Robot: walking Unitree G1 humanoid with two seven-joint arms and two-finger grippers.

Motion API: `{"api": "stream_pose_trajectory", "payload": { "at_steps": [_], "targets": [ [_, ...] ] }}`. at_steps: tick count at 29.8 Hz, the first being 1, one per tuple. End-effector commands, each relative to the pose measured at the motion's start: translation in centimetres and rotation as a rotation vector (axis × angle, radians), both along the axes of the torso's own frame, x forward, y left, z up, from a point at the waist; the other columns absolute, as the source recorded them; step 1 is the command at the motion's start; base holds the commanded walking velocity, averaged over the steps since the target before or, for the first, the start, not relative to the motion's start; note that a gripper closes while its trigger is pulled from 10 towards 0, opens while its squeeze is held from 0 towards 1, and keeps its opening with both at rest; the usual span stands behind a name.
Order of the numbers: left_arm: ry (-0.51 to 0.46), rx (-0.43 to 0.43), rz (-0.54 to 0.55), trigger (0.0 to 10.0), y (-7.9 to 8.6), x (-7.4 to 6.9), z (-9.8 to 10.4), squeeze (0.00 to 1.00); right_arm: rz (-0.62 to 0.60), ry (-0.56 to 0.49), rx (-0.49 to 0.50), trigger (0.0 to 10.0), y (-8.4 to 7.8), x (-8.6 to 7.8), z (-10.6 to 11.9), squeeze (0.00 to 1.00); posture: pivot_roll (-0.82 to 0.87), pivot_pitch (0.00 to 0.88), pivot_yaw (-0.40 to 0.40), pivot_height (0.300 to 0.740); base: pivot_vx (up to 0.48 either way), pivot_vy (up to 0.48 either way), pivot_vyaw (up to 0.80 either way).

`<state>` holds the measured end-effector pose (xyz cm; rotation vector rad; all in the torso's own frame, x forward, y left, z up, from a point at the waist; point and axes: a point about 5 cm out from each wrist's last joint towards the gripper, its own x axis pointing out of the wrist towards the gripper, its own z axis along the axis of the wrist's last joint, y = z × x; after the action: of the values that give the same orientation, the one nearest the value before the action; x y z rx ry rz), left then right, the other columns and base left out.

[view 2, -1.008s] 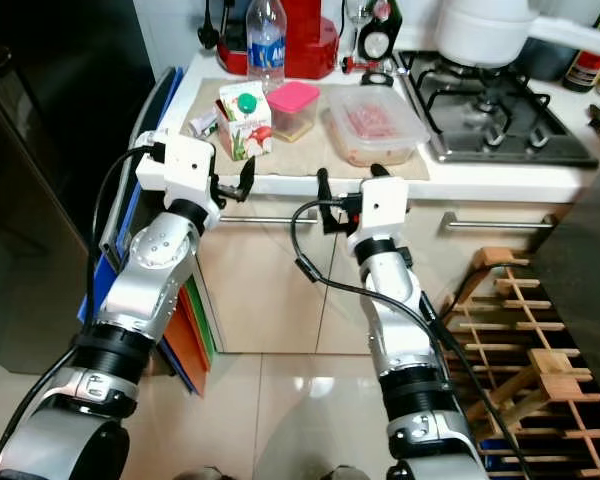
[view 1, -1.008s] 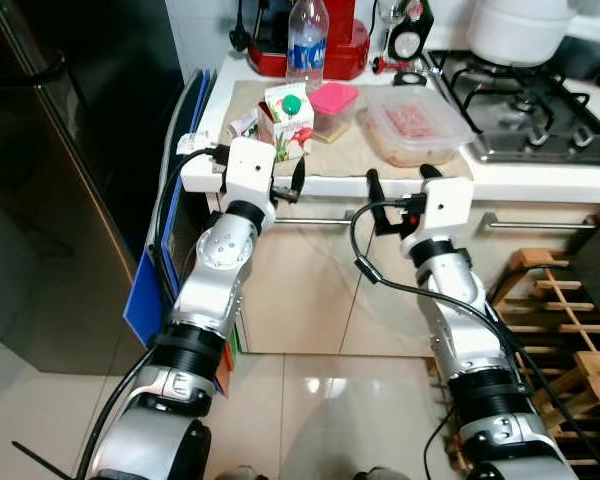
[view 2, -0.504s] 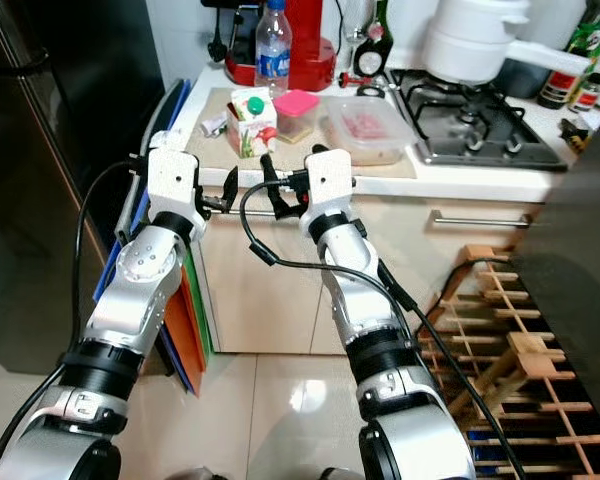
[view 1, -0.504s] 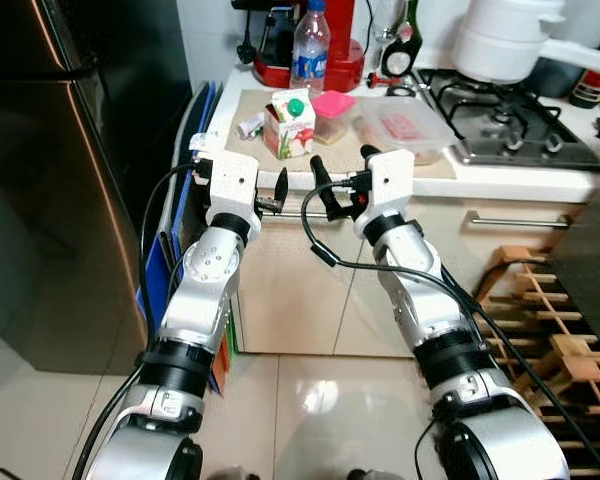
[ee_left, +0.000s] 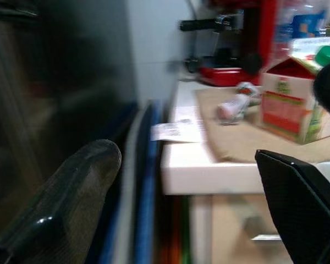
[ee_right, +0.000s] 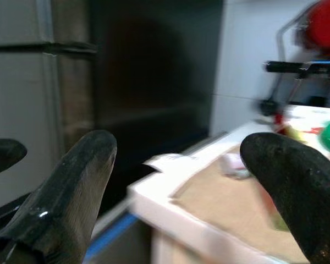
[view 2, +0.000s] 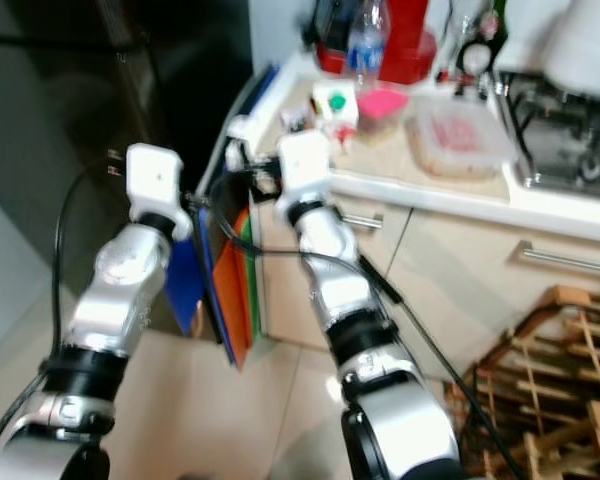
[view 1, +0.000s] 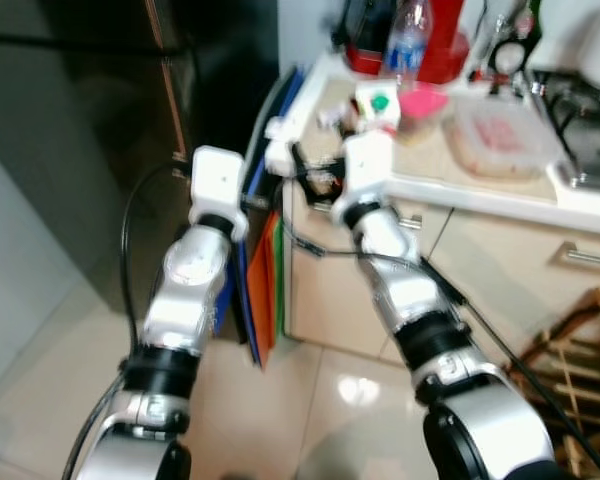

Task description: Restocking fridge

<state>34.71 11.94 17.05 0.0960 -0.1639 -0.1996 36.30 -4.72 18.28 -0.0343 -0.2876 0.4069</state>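
The dark fridge with its vertical door handle stands left of the counter. On the counter's beige mat are a juice carton with a green cap, a pink-lidded tub, a clear box of meat and a water bottle. My left gripper is open beside the counter's left corner, with the carton ahead of it. My right gripper is open too, held at that same corner and facing the fridge. Both hold nothing. The frames are blurred.
Blue and orange folders stand in the gap between fridge and cabinet. A red appliance sits at the counter's back, with a gas hob to the right. A wooden rack stands on the tiled floor at right.
The camera has swung left, so the fridge now takes up the left half. Both arms have come round to the counter's left corner, the right gripper crossing toward the fridge.
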Motion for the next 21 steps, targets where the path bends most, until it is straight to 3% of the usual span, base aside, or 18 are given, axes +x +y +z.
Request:
{"api": "stream_pose_trajectory", "payload": {
  "at_steps": [1,4,9,21],
  "targets": [
    [-0.005,0.009,-0.06,10.0,-1.8,0.1,0.4,0.0,-0.048,-0.008,-0.002,10.0,-1.3,0.3,0.0,0.0,0.02,0.031,0.009,0.74,0.48,0.0,0.0],
    [-0.01,0.022,-0.052,10.0,-2.0,0.2,0.6,0.0,-0.078,-0.029,-0.005,10.0,-1.7,0.3,0.2,0.0,0.01,0.033,0.008,0.74,0.48,0.0,0.0],
    [0.019,0.035,-0.058,10.0,-2.2,0.4,0.4,0.0,-0.147,-0.078,0.012,10.0,-2.5,0.4,1.2,0.0,0.01,0.038,0.009,0.74,0.0,0.0,0.0],
    [0.016,0.027,-0.078,10.0,-2.5,0.2,0.5,0.0,-0.104,-0.084,0.053,10.0,-1.8,0.2,1.9,0.0,0.02,0.042,0.01,0.74,0.0,0.0,0.0]
  ]
}}
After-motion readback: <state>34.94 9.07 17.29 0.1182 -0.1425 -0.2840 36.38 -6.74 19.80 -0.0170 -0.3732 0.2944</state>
